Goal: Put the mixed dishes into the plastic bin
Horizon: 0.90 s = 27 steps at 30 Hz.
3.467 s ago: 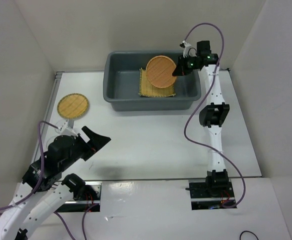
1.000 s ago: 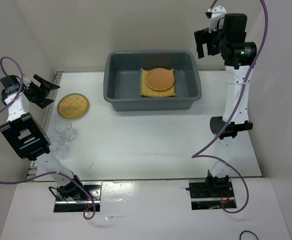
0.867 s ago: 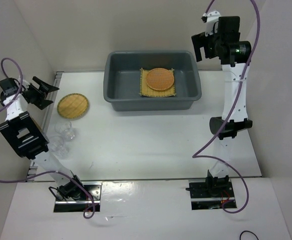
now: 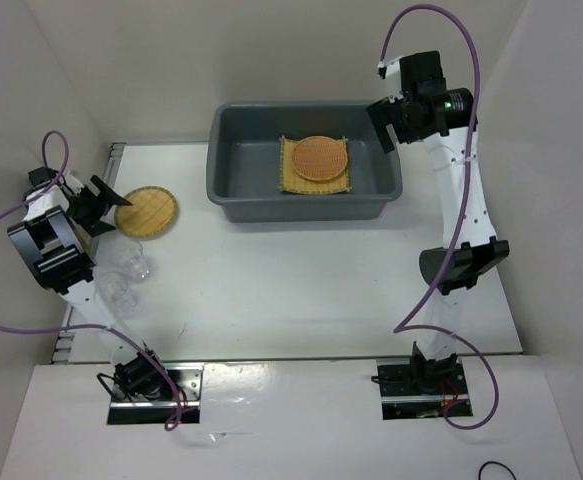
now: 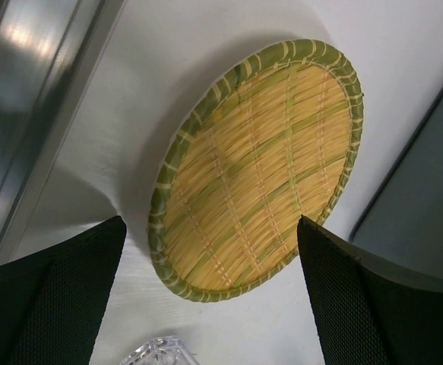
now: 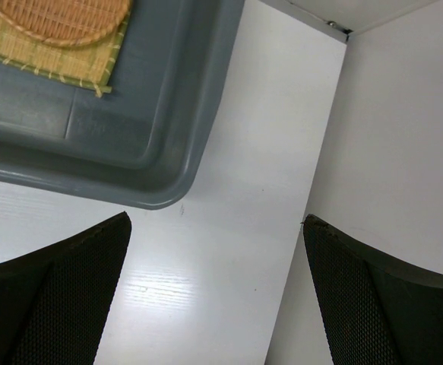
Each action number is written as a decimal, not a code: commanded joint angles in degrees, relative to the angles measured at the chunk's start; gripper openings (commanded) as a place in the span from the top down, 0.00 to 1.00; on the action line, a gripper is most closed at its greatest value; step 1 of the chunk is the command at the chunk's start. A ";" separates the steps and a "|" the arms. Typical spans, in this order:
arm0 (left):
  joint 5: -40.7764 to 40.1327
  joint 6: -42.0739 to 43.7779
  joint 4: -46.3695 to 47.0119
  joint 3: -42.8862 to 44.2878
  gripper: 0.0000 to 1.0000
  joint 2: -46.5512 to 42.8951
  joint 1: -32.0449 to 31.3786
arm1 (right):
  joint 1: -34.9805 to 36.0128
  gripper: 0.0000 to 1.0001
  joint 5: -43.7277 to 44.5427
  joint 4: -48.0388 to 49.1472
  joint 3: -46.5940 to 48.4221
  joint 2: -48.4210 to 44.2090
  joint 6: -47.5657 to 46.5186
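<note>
**Plastic bin** (image 4: 301,208): dark grey, rectangular with rounded corners; set at the far middle of the white counter (image 4: 291,285).

**Square yellow mat** (image 4: 316,187): laid flat on the bin floor.

**Orange-brown disc** (image 4: 319,158): laid on top of the mat, inside the bin.

**Yellow-tan disc** (image 4: 147,211): lying flat on the counter, left of the bin and well apart from it. Its green-edged rim is seen whole in the left wrist view.

**Clear glass cups** (image 4: 131,262): two are seen on the counter near the yellow-tan disc, on its near side, outside the bin.

**Left fingers** (image 5: 61,296): spread wide apart, nothing gripped. They are held at the left edge of the counter, with the yellow-tan disc framed between them below.

**Right fingers** (image 6: 54,296): spread wide apart, nothing gripped. They are held above the right end of the bin, with one bin corner and bare counter seen beneath.
</note>
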 commanded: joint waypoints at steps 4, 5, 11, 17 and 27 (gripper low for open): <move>-0.94 -0.06 -0.86 4.72 0.00 3.76 -0.17 | 0.25 0.02 2.57 0.49 -1.30 -3.30 -0.33; -0.94 -0.06 -0.87 4.73 0.00 4.28 -0.17 | 0.25 0.02 2.57 0.49 -1.31 -3.30 -0.33; 12.31 -0.06 -2.10 8.85 0.00 9.98 -2.01 | 0.25 0.02 3.10 0.49 -1.31 -3.30 -0.33; 19.54 -1.46 -0.61 8.68 0.00 12.53 -5.88 | 0.25 0.02 3.10 0.49 -0.78 -3.30 -0.33; 28.76 -3.39 2.01 7.37 0.14 15.97 -10.10 | 0.25 0.02 1.95 0.49 -0.78 -3.30 -0.33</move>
